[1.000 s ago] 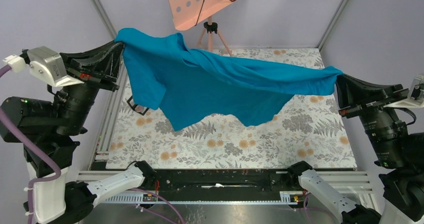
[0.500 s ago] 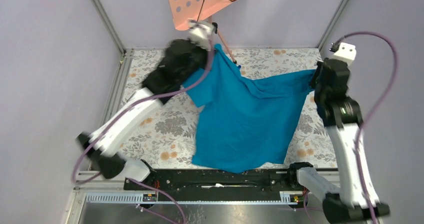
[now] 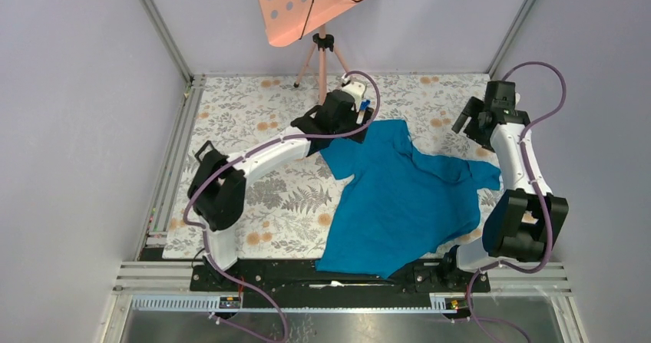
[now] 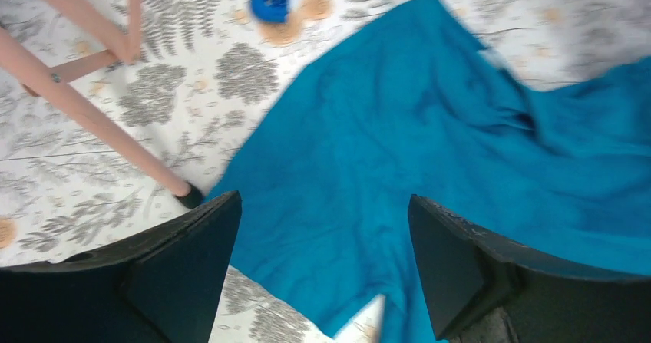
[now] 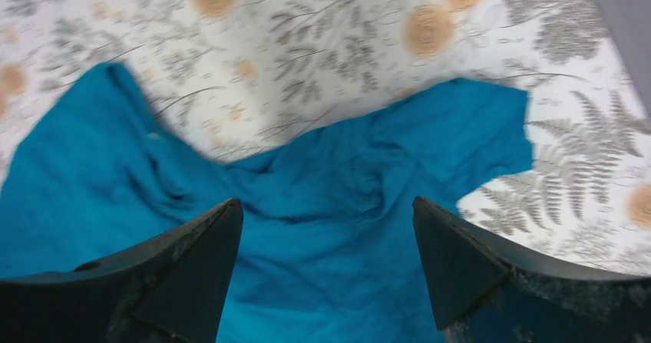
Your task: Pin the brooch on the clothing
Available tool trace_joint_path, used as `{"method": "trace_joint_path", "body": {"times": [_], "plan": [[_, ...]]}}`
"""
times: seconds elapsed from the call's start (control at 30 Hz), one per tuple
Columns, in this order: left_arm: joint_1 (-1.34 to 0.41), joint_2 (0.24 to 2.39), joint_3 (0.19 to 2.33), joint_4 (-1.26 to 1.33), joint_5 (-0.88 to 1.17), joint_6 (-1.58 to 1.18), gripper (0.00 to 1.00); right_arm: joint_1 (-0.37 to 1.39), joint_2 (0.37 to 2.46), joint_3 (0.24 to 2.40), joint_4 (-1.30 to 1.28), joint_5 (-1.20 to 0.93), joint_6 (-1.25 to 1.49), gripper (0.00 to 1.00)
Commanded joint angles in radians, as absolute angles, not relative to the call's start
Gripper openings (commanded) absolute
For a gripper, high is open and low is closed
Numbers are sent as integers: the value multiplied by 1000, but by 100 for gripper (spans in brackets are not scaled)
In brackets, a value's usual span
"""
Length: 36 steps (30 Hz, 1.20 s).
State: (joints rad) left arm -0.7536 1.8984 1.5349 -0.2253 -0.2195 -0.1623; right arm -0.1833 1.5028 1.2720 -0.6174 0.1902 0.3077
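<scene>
Now the plain teal-blue soft T-shirt (image 3: 403, 197) lies rumpled on the floral-patterned desk (image 3: 253, 113), its lower edge past the near rim. I see my left jaws spread wide above its far-left part, my right jaws wide above its right sleeve, both holding nothing.

The T-shirt (image 3: 399, 205) is soft, matt teal cloth, rumpled into shallow folds. Under it the tabletop (image 3: 253, 113) carries a matt sheet printed with grey ferns and orange flowers. The left end effector (image 4: 322, 205) and right end effector (image 5: 326, 209) are black matt plastic with a slightly grainy surface. The white arm shells (image 3: 269, 151) are smooth plastic with a mild sheen. The tripod legs (image 4: 77, 105) are smooth and salmon-pink. A small blue lump (image 4: 271, 0) looks like glossy plastic. The frame rails (image 3: 157, 21) are bare, dull metal.
</scene>
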Motion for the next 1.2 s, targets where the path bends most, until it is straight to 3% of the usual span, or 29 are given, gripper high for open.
{"method": "trace_joint_path", "body": {"times": [0.0,0.1,0.3,0.47,0.83,1.17], "plan": [[-793,1730,1443,-117,-71,-249,88,-166,1460,1242,-600,-74,317,85],[-806,1664,1319,-108,-11,-365,88,-102,1491,1216,-636,-92,282,80],[-807,1539,985,50,48,-613,88,88,1526,1142,-623,-21,269,81],[-805,1540,911,49,4,-656,86,173,1612,1153,-645,91,279,74],[-805,1745,1089,2,-102,-598,69,194,1761,1246,-667,243,250,68],[-807,1914,1279,-86,-134,-518,61,193,1879,1324,-676,272,227,63]]}}
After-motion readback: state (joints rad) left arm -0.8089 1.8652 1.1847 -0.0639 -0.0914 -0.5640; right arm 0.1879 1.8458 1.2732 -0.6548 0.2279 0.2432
